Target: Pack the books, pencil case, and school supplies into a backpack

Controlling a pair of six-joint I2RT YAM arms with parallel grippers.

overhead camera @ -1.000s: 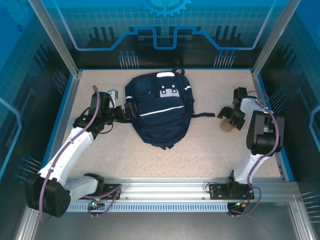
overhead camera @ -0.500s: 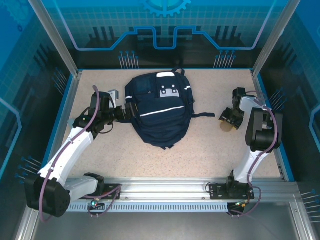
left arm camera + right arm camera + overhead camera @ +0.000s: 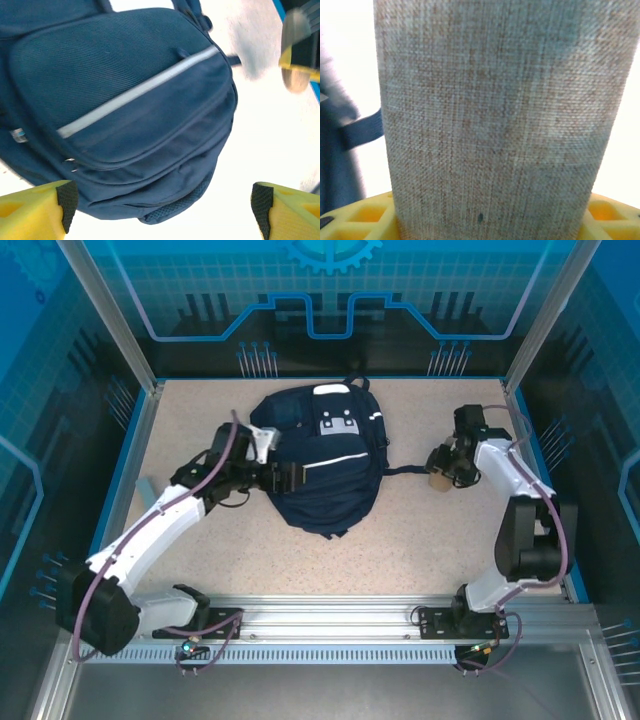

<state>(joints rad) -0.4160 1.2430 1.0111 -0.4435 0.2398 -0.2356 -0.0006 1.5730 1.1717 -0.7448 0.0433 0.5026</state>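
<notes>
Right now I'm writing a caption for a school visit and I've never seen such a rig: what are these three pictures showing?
These are two robot arms bolted to the near edge of a table. One picture looks down from above. The other two come from a camera on each wrist, so the yellow fingers at the bottom are that arm's own. A dark blue backpack lies flat in the middle of the table. The left gripper is open, reaching over the backpack's left side and holding nothing. The right gripper is closed on a beige cloth tube, likely the pencil case, to the right of the backpack.
</notes>
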